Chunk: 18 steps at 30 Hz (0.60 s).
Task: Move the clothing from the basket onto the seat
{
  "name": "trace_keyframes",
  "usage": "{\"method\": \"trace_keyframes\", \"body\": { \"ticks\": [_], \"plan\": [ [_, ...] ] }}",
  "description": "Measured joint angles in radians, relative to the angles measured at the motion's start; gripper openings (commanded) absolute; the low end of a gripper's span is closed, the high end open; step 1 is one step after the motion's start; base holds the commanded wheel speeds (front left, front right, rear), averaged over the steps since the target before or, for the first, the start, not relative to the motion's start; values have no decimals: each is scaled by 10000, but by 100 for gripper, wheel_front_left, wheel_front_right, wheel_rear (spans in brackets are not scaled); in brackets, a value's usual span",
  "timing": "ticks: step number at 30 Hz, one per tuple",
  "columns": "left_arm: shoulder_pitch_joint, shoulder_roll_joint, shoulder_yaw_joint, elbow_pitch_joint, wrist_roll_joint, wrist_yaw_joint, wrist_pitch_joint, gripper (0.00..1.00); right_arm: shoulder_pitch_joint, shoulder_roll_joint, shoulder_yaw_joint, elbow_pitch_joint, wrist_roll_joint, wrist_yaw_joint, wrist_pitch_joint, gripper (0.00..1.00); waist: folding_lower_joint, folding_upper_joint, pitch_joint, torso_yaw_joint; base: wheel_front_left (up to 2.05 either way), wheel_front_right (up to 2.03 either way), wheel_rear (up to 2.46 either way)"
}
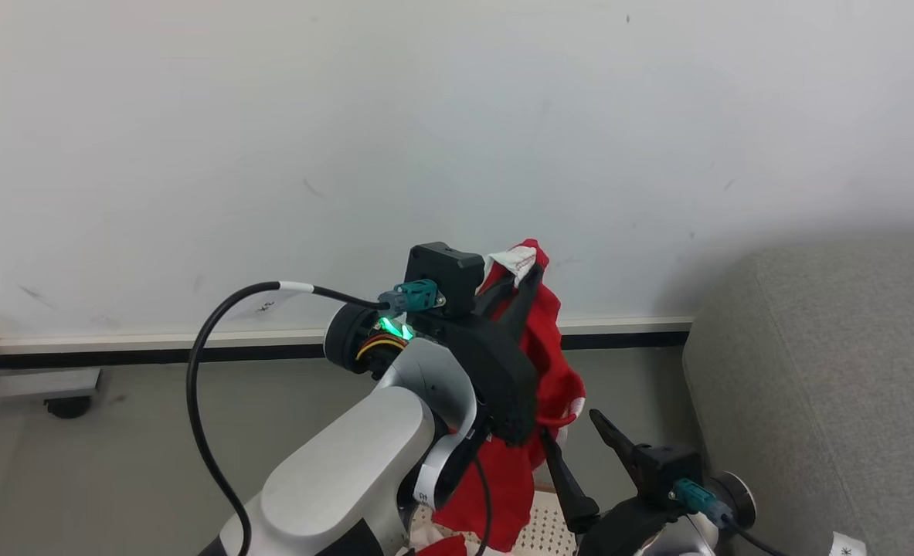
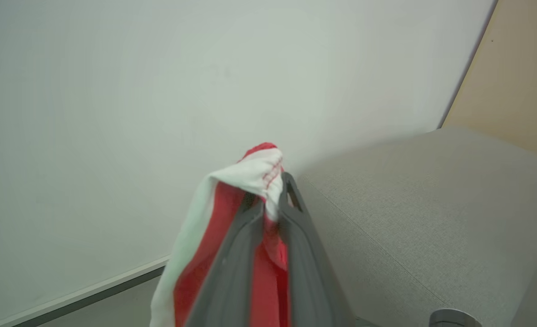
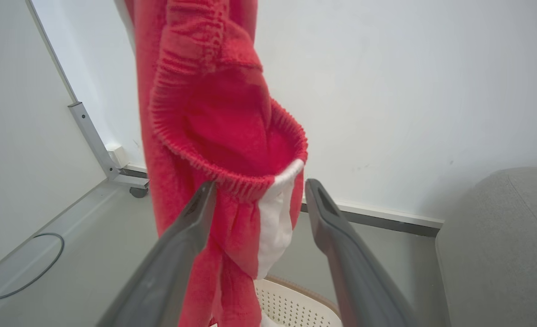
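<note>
Step in hand: a red garment (image 1: 551, 363) is held lifted above the basket (image 1: 543, 527); the carry over to the seat (image 1: 827, 371) is not yet made.
Left hand (image 1: 520, 279): clamped together on the garment's white-edged top, fingers pointed level towards the wall (image 1: 348, 154).
Right hand (image 1: 572, 428): fingers spread wide apart, nothing gripped; the ribbed cuff and white panel are seen hanging between them, and whether they are touched cannot be told.
Garment: hung from the left hand, its tail trailing down towards the basket.
Basket: set on the floor (image 1: 155, 401), below both arms, near the seat.
Seat: to the robot's right, beside the wall.
Next move: a closing of the right hand on the garment is judged to be called for, with the left hand's fingers parted to hand it over.
</note>
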Motion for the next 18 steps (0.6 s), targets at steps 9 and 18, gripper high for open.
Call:
{"method": "trace_keyframes", "body": {
  "ticks": [9,18],
  "plan": [
    [-21,-44,-94,-265,-316,-378,121,0,-649,0,731,629,314,0,67,100,0,2,45,335,0,0,0],
    [-90,-82,-100,-483,-897,-757,150,0,-1128,-2,1126,1145,562,0,-17,100,0,1,41,465,0,0,0]
  ]
}}
